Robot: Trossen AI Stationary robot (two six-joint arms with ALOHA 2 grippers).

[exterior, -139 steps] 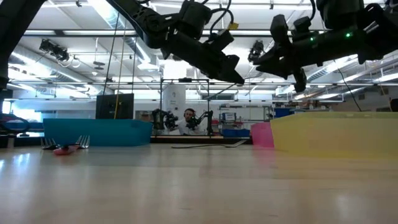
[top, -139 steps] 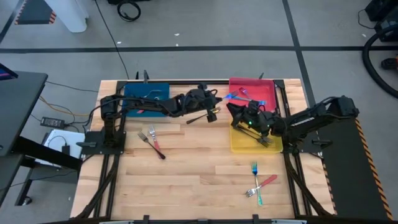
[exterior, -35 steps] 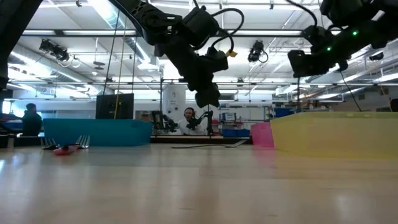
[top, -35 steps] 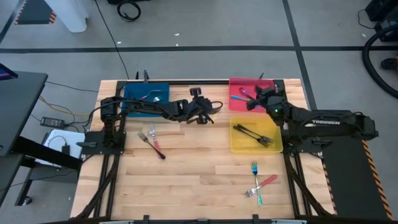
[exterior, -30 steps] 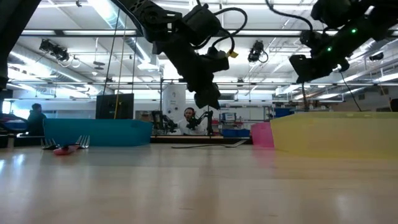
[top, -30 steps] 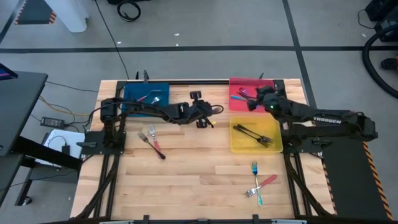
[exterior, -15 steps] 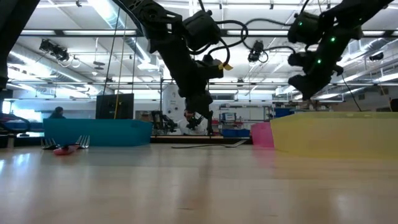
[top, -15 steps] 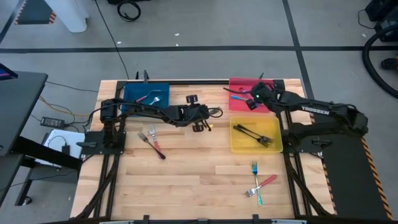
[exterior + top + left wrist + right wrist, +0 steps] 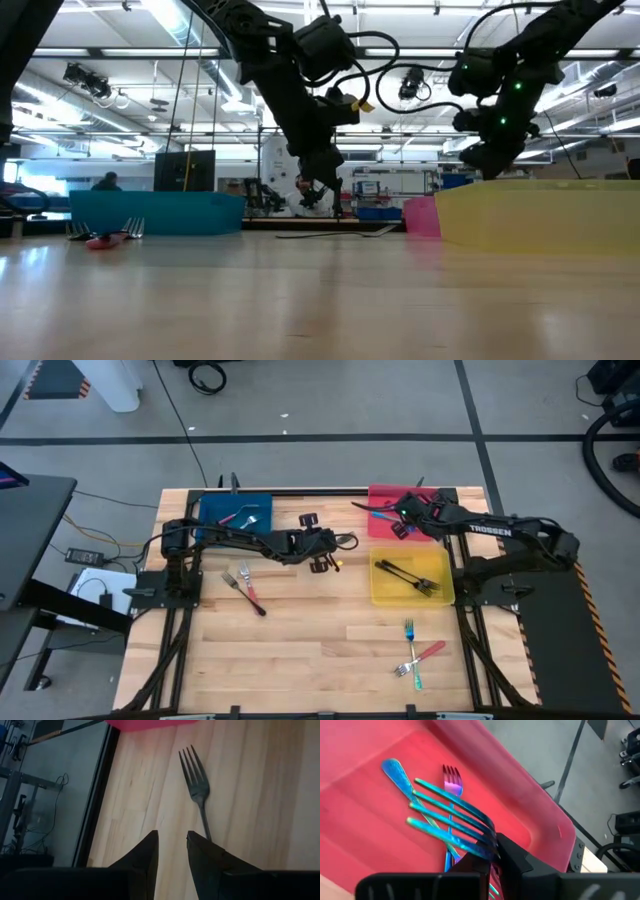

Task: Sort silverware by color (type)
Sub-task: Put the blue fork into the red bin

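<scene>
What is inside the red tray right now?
The red tray holds two blue iridescent utensils lying crossed. The right claw holds a third one just above them. The claw covers their near ends and that corner.

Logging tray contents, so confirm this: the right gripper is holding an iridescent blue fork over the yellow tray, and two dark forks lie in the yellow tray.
One detail is wrong: the right gripper holds the iridescent blue fork over the red tray, not the yellow one, as the right wrist view shows. The two dark forks do lie in the yellow tray, seen in the high view.
</scene>
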